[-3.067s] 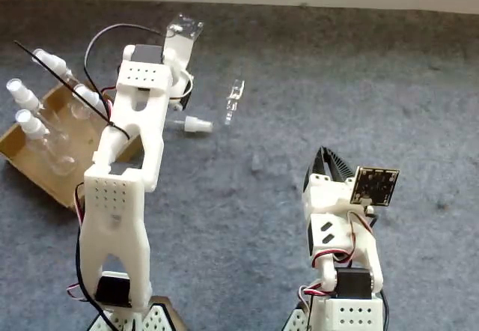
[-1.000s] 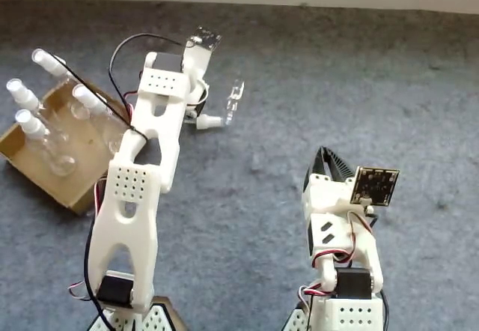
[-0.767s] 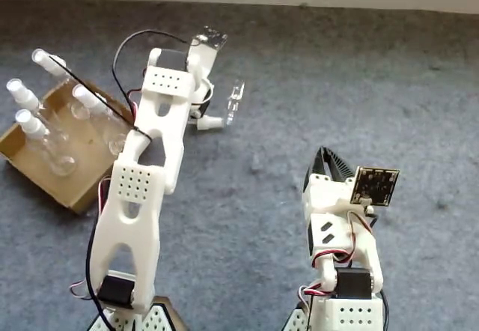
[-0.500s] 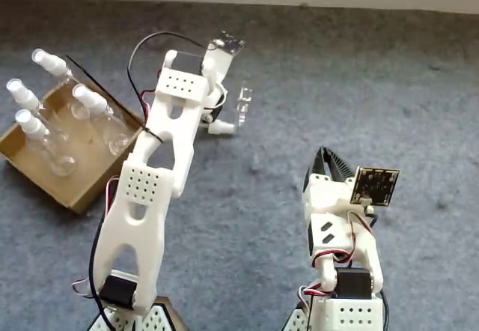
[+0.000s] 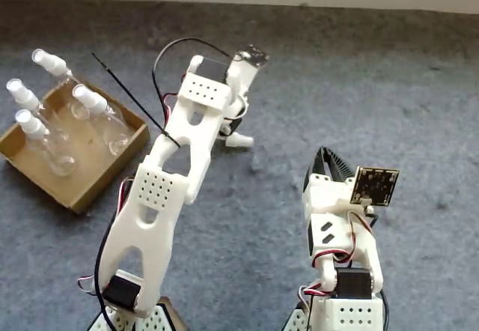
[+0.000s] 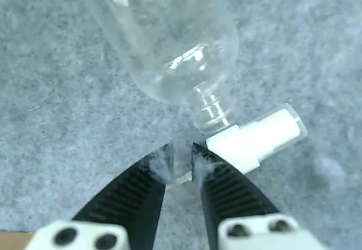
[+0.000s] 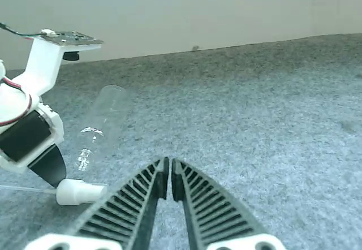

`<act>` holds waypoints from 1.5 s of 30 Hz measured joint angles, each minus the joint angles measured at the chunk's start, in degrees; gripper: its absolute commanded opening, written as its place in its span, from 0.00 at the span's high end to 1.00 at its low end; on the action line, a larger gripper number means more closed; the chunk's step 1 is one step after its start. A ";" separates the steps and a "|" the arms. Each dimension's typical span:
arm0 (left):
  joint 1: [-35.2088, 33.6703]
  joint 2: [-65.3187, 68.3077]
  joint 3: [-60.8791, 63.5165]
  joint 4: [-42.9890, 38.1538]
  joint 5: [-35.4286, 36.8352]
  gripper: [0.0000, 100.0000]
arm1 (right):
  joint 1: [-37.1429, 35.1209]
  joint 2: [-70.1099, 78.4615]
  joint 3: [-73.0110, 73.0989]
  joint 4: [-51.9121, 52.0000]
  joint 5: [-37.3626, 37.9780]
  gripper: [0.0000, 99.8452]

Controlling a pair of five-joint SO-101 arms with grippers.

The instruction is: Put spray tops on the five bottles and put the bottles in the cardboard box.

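Four bottles (image 5: 105, 125) with tops on lie in the cardboard box (image 5: 112, 168) at the far left of the table (image 5: 419, 106). By our count one bottle is left to do.

The fifth bottle (image 6: 175, 46) lies on its side far of centre, under the left arm's (image 5: 187, 144) wrist, with its bare neck pointing back at the left pincer (image 6: 181, 160).

The spray top (image 6: 254, 139) lies just beside that neck and slants off to one side. It is not on the bottle.

The left pincer is nearly clenched, with something thin and clear pinched between its tips. We take this for the spray top's feed tube. Holding it there would leave the white head free to swing toward the neck.

The right pincer (image 7: 169, 168) is clenched on nothing. It sits near and right, well apart from the bottle and not aimed at it.

Our judgement is that a loose, round bottle on carpet will roll or slide when pushed. Threading the tube in probably needs the right arm to pin the bottle first.
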 measured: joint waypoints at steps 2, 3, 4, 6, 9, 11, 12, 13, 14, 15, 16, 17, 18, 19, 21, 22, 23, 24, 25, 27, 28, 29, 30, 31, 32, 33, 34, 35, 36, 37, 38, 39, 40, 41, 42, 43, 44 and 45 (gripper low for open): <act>1.49 0.00 1.05 0.00 0.09 0.99 | 0.00 0.00 0.00 0.00 0.00 0.99; 2.20 0.00 2.02 0.00 0.09 1.00 | 0.00 0.00 0.00 0.00 0.00 0.99; 3.08 0.00 2.90 0.00 0.09 1.00 | 0.00 0.00 0.00 0.00 0.00 0.99; 4.84 0.00 3.69 0.00 0.00 1.00 | 0.00 0.00 0.00 0.00 0.00 0.99; 7.03 0.00 3.69 0.00 0.00 1.00 | 0.00 0.00 0.00 0.00 0.00 0.99; 8.18 0.00 3.78 0.00 0.00 1.00 | 0.00 0.00 0.00 0.00 0.00 0.99; 8.70 0.00 3.78 0.00 0.00 1.00 | 0.00 0.00 0.00 0.00 0.00 0.99; 9.05 0.00 3.60 0.00 0.00 1.00 | 0.00 0.00 0.00 0.00 0.00 0.99; 9.41 0.00 2.81 0.00 0.00 0.99 | 0.00 0.00 0.00 0.00 0.00 0.99; 9.67 0.00 1.85 0.18 0.00 0.99 | 0.00 0.00 0.00 0.00 0.00 0.99; 9.76 0.00 0.53 0.18 0.00 0.99 | 0.00 0.00 0.00 0.00 0.00 0.99; 9.85 0.00 -1.05 0.18 0.00 0.99 | 0.00 0.00 0.00 0.00 0.00 0.99; 9.85 0.00 -2.73 0.18 0.00 0.99 | 0.00 0.00 0.00 0.00 0.00 0.99; 9.76 0.00 -4.57 0.18 0.00 0.99 | 0.00 0.00 0.00 0.00 0.00 0.99; 9.49 0.00 -8.26 0.26 0.00 0.99 | 0.00 0.00 0.00 0.00 0.00 0.99; 9.41 0.00 -10.02 0.35 0.00 0.98 | 0.00 0.00 0.00 0.00 0.00 0.99; 9.14 0.00 -11.96 0.35 0.00 0.95 | 0.00 0.00 0.00 0.00 0.00 0.99; 8.79 0.00 -13.63 0.35 0.00 0.91 | 0.00 0.00 0.00 0.00 0.00 0.99; 8.35 0.00 -14.95 0.44 0.00 0.87 | 0.00 0.00 0.00 0.00 0.00 0.99; 7.12 0.00 -16.53 -0.18 0.00 0.80 | 0.00 0.00 0.00 0.00 0.00 0.99; 6.42 0.00 -16.79 -0.62 0.00 0.78 | 0.00 0.00 0.00 0.00 0.00 0.99; 5.71 0.00 -16.88 -0.88 0.00 0.76 | 0.00 0.00 0.00 0.00 0.00 0.99; 5.01 0.00 -16.97 -1.14 0.00 0.76 | 0.00 0.00 0.00 0.00 0.00 0.99; 4.40 0.00 -17.05 -1.67 0.00 0.76 | 0.00 0.00 0.00 0.00 0.00 0.99; 3.87 0.00 -17.05 -2.46 0.00 0.76 | 0.00 0.00 0.00 0.00 0.00 0.99; 3.43 0.00 -17.05 -3.34 0.00 0.76 | 0.00 0.00 0.00 0.00 0.00 0.99; 2.99 0.00 -17.05 -4.57 0.00 0.76 | 0.00 0.00 0.00 0.00 0.00 0.99; 2.55 0.00 -16.53 -5.80 0.00 0.76 | 0.00 0.00 0.00 0.00 0.00 0.99; 2.29 0.00 -15.56 -7.30 0.00 0.76 | 0.00 0.00 0.00 0.00 0.00 0.99; 1.93 0.00 -14.24 -8.70 0.00 0.76 | 0.00 0.00 0.00 0.00 0.00 0.99; 1.67 0.00 -12.92 -10.02 0.00 0.76 | 0.00 0.00 0.00 0.00 0.00 0.99; 1.49 0.00 -11.60 -11.52 0.00 0.76 | 0.00 0.00 0.00 0.00 0.00 0.99; 1.49 0.09 -10.29 -12.92 0.18 0.76 | 0.00 0.00 0.00 0.00 0.00 0.99; 1.41 0.18 -9.32 -14.59 0.97 0.76 | 0.00 0.00 0.00 0.00 0.00 0.99; 1.32 0.18 -8.18 -16.44 2.64 0.76 | 0.00 0.00 0.00 0.00 0.00 0.99; 1.05 0.18 -7.12 -18.46 4.48 0.76 | 0.00 0.00 0.00 0.00 0.00 0.99; 0.62 0.18 -5.98 -20.48 6.51 0.76 | 0.00 0.00 0.00 0.00 0.00 0.99; 0.26 0.18 -4.92 -22.59 8.00 0.76 | 0.00 0.00 0.00 0.00 0.00 0.99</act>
